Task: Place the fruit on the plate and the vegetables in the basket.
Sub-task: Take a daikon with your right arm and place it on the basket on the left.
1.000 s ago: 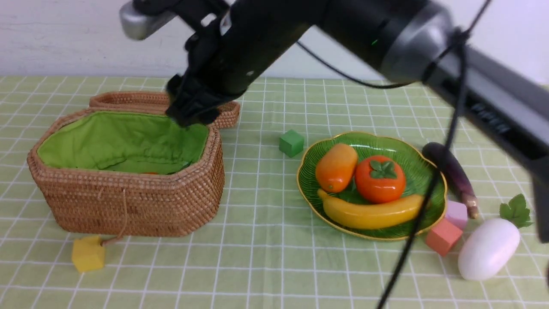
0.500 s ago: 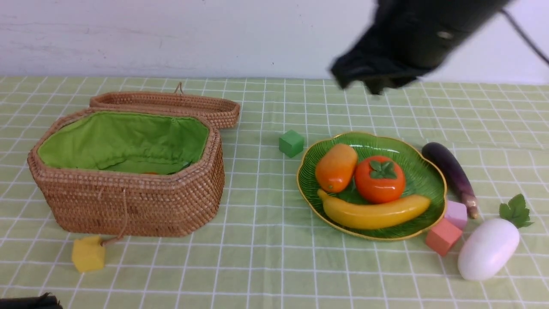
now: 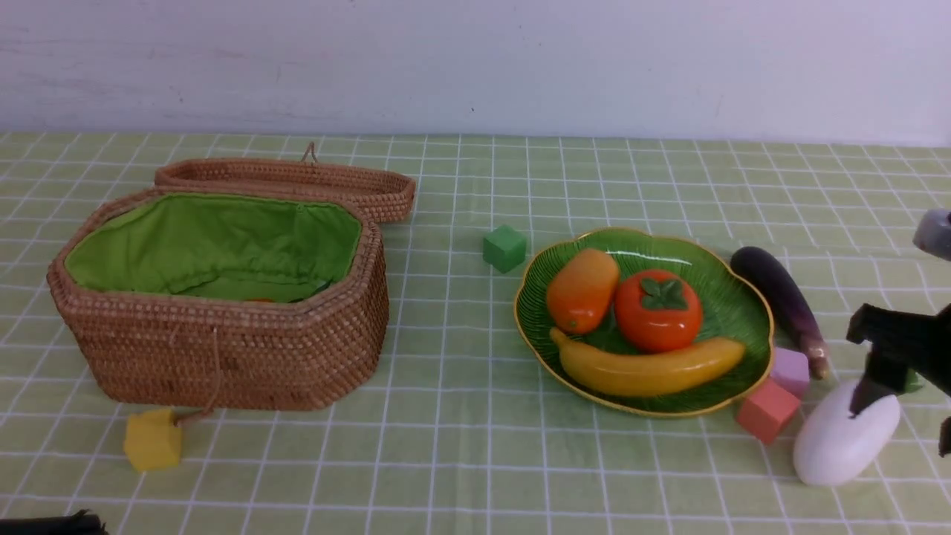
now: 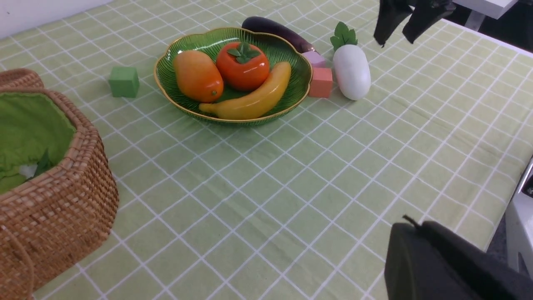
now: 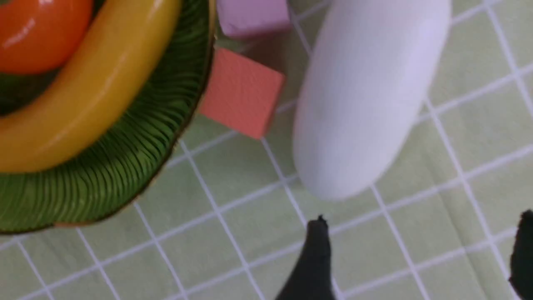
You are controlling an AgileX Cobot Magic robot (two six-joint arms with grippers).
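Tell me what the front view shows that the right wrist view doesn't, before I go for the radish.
Front only: the open basket, eggplant, mango, green cube and yellow cube. Right wrist only: that the right gripper is open, fingertips spread with nothing between them. Both: radish, coral cube, lilac cube, banana, persimmon and plate.

The basket (image 3: 223,357) stands left, the plate (image 3: 728,305) right — mango (image 3: 582,290), persimmon (image 3: 657,312) and banana (image 3: 646,368) on it — with eggplant (image 3: 776,293) behind radish (image 3: 832,442) just beyond its right rim.
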